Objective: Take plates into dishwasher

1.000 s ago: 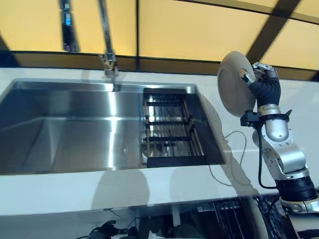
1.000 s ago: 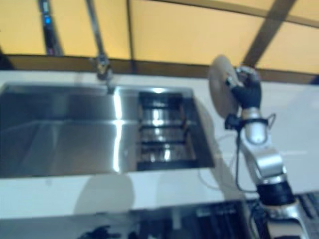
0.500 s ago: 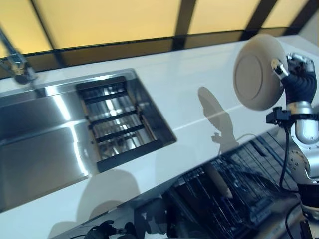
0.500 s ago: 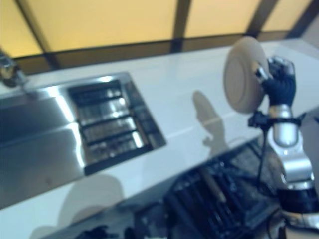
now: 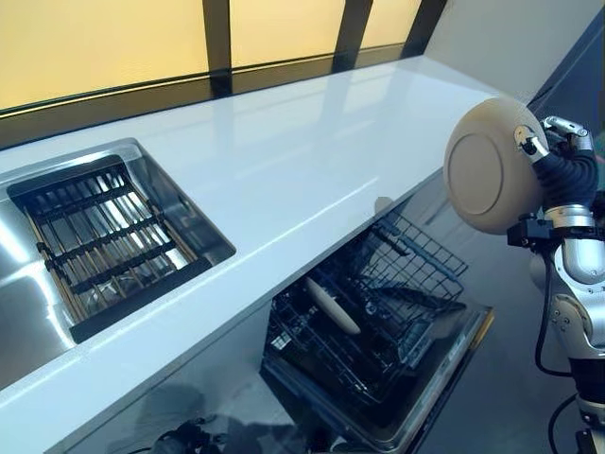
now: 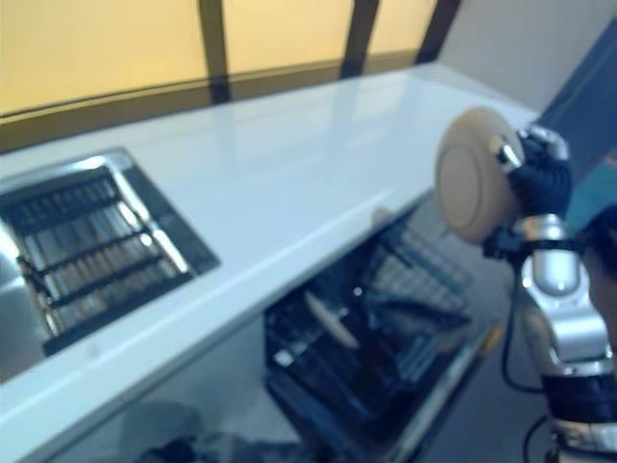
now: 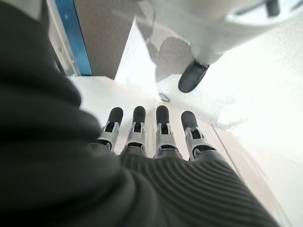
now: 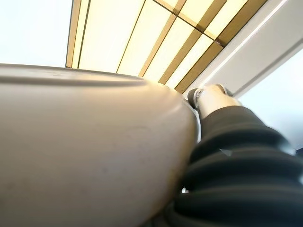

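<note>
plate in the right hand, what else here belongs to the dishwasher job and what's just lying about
Belongs to the job:
- beige plate, held on edge in the right hand
- open dishwasher rack under the counter
- plate already in the rack

Just there:
- sink with its drain rack
- white countertop
- left hand, open and idle

Right arm raised, forearm upright, right hand (image 5: 553,151) clamped, thumb forward. Left hand (image 7: 156,137) idle, fingers straight

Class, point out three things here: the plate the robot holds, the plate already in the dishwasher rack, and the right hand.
Held plate (image 5: 490,168), left eye view, underside centre.
Racked plate (image 5: 331,305), left eye view, its middle.
Right hand (image 5: 558,151), left eye view, dark ribbed cover.
</note>
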`<state>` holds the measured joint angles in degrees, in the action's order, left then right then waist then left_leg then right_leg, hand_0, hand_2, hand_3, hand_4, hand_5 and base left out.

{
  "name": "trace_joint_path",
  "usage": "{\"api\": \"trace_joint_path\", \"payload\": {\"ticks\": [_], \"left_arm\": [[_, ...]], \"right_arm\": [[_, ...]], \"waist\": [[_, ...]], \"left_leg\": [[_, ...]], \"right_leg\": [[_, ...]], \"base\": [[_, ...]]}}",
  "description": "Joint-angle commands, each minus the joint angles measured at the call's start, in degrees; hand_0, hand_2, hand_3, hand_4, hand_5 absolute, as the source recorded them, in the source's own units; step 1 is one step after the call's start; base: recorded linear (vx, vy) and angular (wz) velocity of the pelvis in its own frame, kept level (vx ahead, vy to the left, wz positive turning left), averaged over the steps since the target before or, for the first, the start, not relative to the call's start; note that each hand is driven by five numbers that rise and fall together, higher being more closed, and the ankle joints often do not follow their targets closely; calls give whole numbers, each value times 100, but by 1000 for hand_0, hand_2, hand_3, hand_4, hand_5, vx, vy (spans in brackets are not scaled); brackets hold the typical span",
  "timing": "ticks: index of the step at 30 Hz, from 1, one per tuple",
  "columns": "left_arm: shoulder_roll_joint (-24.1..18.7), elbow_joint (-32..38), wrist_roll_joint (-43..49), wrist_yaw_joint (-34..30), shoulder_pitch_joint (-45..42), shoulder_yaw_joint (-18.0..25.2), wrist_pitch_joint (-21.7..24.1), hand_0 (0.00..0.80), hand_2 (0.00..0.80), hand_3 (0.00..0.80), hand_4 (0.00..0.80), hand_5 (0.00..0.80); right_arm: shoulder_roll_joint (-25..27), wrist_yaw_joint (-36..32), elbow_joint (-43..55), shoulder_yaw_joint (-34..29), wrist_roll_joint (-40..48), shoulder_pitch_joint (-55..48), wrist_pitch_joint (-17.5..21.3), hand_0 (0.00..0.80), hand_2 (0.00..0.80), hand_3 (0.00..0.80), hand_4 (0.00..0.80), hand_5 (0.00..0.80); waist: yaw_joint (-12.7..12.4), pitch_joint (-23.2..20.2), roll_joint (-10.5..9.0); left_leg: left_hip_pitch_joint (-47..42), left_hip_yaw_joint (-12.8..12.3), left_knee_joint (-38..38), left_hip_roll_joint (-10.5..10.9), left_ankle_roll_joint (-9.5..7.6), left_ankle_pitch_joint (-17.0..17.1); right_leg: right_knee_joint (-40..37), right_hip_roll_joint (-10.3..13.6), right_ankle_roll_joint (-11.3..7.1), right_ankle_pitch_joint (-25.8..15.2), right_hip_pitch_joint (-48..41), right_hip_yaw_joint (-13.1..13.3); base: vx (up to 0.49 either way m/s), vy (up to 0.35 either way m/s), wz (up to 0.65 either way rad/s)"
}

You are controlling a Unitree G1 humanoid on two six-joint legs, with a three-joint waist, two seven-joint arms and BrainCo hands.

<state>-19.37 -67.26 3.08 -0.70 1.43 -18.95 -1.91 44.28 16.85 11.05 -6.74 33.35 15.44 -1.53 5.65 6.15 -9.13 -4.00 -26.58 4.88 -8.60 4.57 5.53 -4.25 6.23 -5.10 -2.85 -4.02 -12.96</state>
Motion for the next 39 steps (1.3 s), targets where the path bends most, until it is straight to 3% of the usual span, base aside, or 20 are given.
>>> {"api": "trace_joint_path", "payload": {"ticks": [1, 7, 16, 36, 39], "left_arm": [[47, -75, 10, 34, 229, -45, 144, 0, 0, 0, 0, 0], [186, 51, 108, -21, 249, -84, 201, 0, 0, 0, 0, 0], [201, 61, 20, -39, 420, -130, 179, 0, 0, 0, 0, 0], [90, 309, 52, -157, 543, -78, 154, 0, 0, 0, 0, 0], [67, 402, 61, -192, 587, -110, 103, 0, 0, 0, 0, 0]], "right_arm": [[46, -110, 126, -166, -124, 388, 152, 800, 800, 800, 800, 800], [164, -504, 64, -38, -403, 317, -234, 800, 800, 800, 800, 800], [78, -956, -205, 210, -838, 81, -531, 800, 800, 800, 800, 800], [87, -1569, -986, 186, -2019, -803, -421, 800, 800, 800, 800, 800], [53, -1607, -1170, 279, -2198, -759, -379, 800, 800, 800, 800, 800]], "waist": [[-112, 27, 217], [-48, 86, 317], [97, 240, 454], [219, 548, 554], [206, 598, 576]], "left_leg": [[144, 94, -159, 127, -372, -303], [301, 171, -189, -12, -153, -131], [461, 163, -119, -217, 41, 115], [594, 227, -239, -410, 179, 214], [563, 330, -215, -385, 246, 136]], "right_leg": [[456, 150, -211, 134, -56, 83], [303, -1, -2, 162, 14, 84], [259, -153, 129, 186, 133, 33], [466, -230, 209, 262, 359, -54], [469, -218, 163, 341, 316, -32]], "base": [[-53, -145, 2], [-75, -150, 2], [-59, -83, 2], [-27, -40, 3], [35, -6, 0]]}}
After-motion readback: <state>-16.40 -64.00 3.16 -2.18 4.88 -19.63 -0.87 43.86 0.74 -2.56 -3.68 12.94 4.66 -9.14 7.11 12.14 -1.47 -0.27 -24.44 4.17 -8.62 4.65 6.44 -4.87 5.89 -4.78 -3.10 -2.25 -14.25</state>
